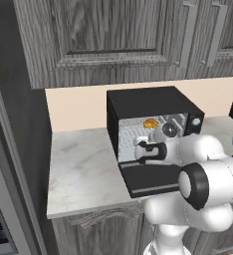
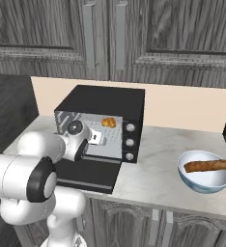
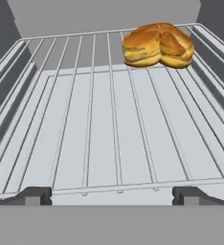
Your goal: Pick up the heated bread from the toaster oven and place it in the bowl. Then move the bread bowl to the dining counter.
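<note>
Two dark fingertips (image 3: 35,195) of the gripper (image 3: 112,195) stood wide apart, grasping nothing, at the front of the wire rack (image 3: 109,124) inside the toaster oven (image 2: 103,128). The heated bread (image 3: 158,45) lay on the rack's far right corner. A brown loaf (image 2: 207,166) rested in the bowl (image 2: 204,172) on the counter (image 1: 81,169).

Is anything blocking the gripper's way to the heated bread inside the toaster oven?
Nothing visible. The toaster oven door is down, and bare wire rack lies between the open gripper and the heated bread at the back right.
</note>
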Robot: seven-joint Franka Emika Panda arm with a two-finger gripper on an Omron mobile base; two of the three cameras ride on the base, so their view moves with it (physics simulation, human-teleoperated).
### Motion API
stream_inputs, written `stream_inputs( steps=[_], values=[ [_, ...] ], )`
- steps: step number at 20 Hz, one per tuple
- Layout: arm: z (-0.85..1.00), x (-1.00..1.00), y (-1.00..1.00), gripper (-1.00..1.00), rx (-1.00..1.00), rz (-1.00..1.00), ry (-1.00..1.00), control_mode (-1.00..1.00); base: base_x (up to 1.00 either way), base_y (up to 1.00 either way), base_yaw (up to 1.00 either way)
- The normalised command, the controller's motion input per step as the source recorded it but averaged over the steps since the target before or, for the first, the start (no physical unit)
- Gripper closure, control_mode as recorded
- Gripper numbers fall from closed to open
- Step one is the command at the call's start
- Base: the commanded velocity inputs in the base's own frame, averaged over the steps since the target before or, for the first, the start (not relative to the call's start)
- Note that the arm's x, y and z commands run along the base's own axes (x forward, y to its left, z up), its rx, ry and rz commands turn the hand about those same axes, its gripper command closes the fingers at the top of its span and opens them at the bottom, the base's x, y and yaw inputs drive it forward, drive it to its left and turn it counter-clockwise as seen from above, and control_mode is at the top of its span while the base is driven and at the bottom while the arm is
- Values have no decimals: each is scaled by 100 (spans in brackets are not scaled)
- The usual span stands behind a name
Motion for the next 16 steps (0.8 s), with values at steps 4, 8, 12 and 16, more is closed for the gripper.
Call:
stream_inputs(
  steps=[4,8,12,16],
  values=[
    [0,11,1,-100,0,0,5,-100,0,0,0],
    [19,-3,0,-100,-1,0,-9,-100,0,0,0],
    [41,0,0,-100,-2,0,-14,-100,0,0,0],
    [4,20,0,-100,-5,0,-5,-100,0,0,0]
  ],
)
